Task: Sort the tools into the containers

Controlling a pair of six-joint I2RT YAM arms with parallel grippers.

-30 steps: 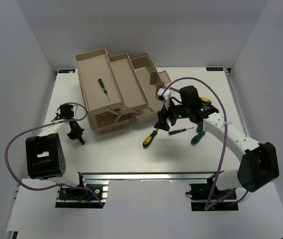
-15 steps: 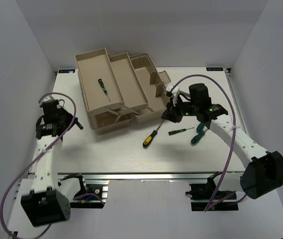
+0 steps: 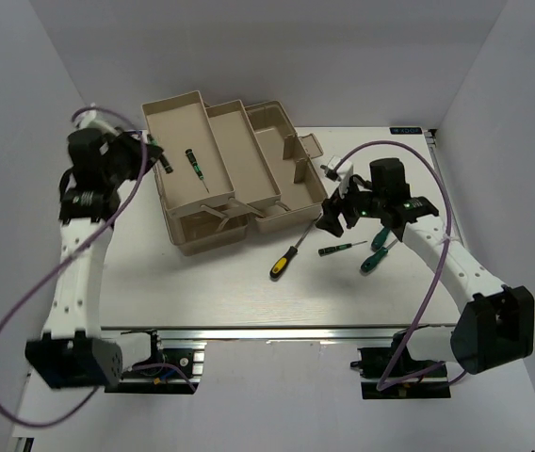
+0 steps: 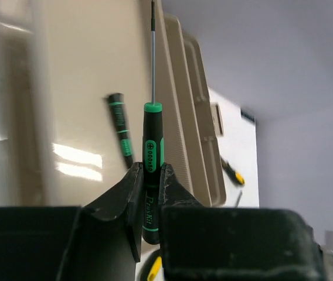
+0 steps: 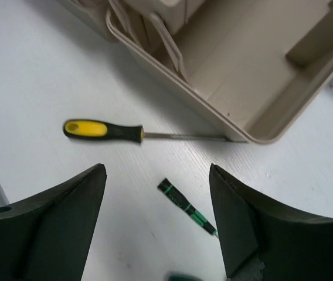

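Over the left edge of the toolbox [image 3: 230, 141], the left gripper [image 4: 150, 178] is clamped on the handle of one green-and-black screwdriver [image 4: 152, 132]. Its handle end points over the toolbox's left tray, seemingly so it can be dropped beside the one short driver [image 4: 120, 126] lying there. Just right of the toolbox, the right gripper [image 5: 156, 170] hangs with its fingers apart and empty, probably lining up its next pick. In front of the toolbox, on the table, lie one yellow-handled screwdriver [image 5: 102, 130], one slim green driver [image 5: 187, 208] and at least one green-handled tool [image 3: 373, 262].
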